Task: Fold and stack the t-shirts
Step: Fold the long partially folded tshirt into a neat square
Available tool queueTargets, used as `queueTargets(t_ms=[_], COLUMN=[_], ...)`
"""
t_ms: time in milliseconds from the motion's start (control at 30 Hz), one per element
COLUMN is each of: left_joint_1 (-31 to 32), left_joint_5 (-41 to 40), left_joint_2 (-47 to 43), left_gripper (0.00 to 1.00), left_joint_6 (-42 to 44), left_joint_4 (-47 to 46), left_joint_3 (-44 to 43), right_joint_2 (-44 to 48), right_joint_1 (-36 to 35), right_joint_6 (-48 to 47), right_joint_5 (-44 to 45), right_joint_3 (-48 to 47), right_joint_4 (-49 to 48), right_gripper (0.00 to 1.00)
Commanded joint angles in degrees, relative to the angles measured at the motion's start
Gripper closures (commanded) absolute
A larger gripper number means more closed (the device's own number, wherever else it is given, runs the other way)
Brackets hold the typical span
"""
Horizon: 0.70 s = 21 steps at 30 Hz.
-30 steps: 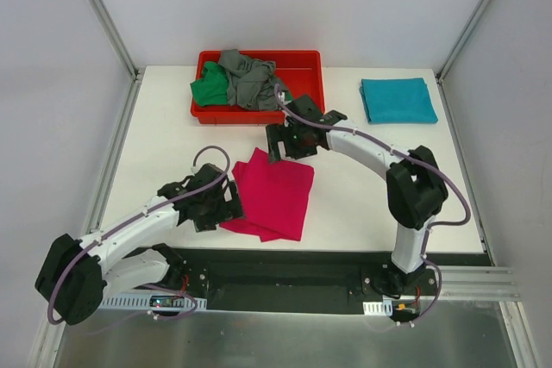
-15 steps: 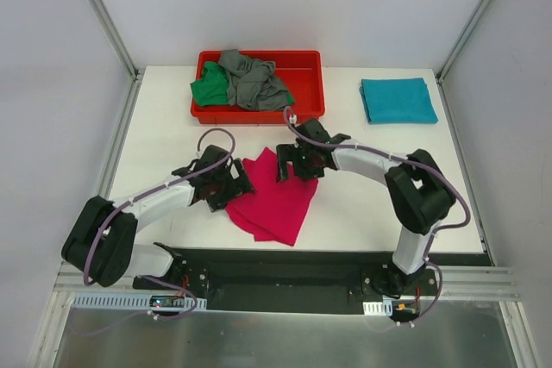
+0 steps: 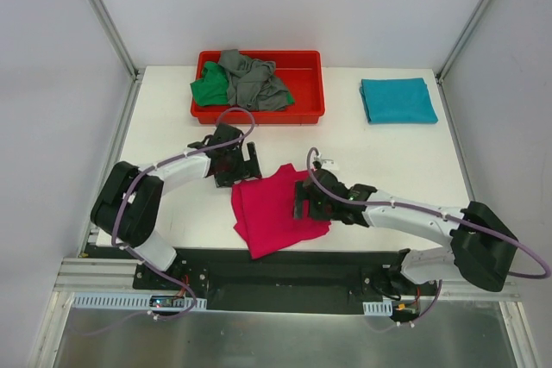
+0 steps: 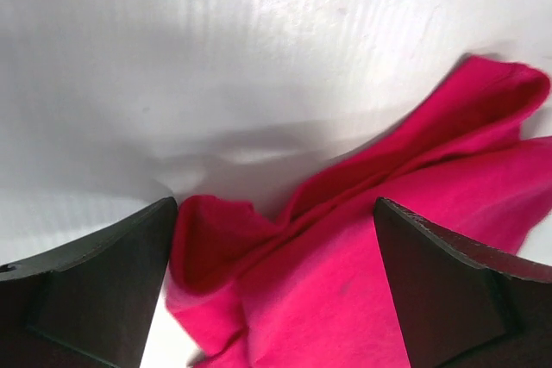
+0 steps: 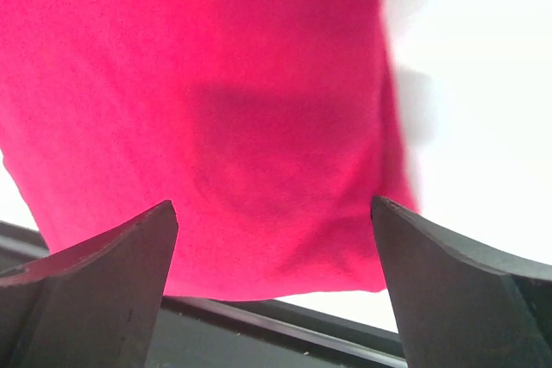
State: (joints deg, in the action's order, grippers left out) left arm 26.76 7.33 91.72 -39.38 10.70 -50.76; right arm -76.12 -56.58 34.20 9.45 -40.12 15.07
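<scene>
Grip placement looks decisive: with both sets of jaws spread, left gripper (image 3: 250, 162) at the far-left corner and right gripper (image 3: 300, 201) over the right part of the folded magenta-pink t-shirt (image 3: 272, 211) on the surface (image 3: 172, 122), each should pinch every layer before lifting.

Four t-shirts: magenta t-shirt (image 3: 269, 213), teal t-shirt (image 3: 398, 100), green t-shirt (image 3: 207, 90), grey t-shirt (image 3: 250, 80). One red tray (image 3: 259, 115). Two hands: left hand (image 3: 251, 161), right hand (image 3: 299, 201).

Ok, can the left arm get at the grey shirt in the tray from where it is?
Probably yes. The left fingers stand open at the pink shirt's far edge, with only bare table between them and the red tray. The grey shirt lies on top, uncovered.
</scene>
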Motion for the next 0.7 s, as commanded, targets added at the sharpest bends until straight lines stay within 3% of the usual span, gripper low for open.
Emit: queueTargets(t_ms=[0,100,333,533,667], left_joint_1=[-0.4,-0.4,-0.4,-0.3,0.2], left_joint_5=[-7.0,-11.3,-3.7,5.5,7.4], left_joint_2=[-5.6,-10.9,-17.6,-11.5,-10.0], left_gripper=[0.04,0.02,0.04,0.23,0.39], left_joint_6=[4.0,3.4,3.2,2.4,1.4], left_joint_4=[9.1,12.6,10.8,5.8,4.8], left_joint_3=[1.0,3.0,6.4,6.7,7.3], right_joint_2=[3.3,2.3,-4.5,-9.0,-11.1], right_joint_1=[0.8,3.0,10.4,12.4,13.1], right_joint_6=[-4.0,-8.9,-12.8,-14.2,-14.4], right_joint_5=[13.4,12.5,6.3,4.4,3.3], right_joint_3=[-6.1,-8.7,-13.6,-16.8,-16.9], right_joint_4=[7.6,7.7,5.6,4.8,4.4], right_gripper=[0.04,0.04,0.04,0.04,0.04])
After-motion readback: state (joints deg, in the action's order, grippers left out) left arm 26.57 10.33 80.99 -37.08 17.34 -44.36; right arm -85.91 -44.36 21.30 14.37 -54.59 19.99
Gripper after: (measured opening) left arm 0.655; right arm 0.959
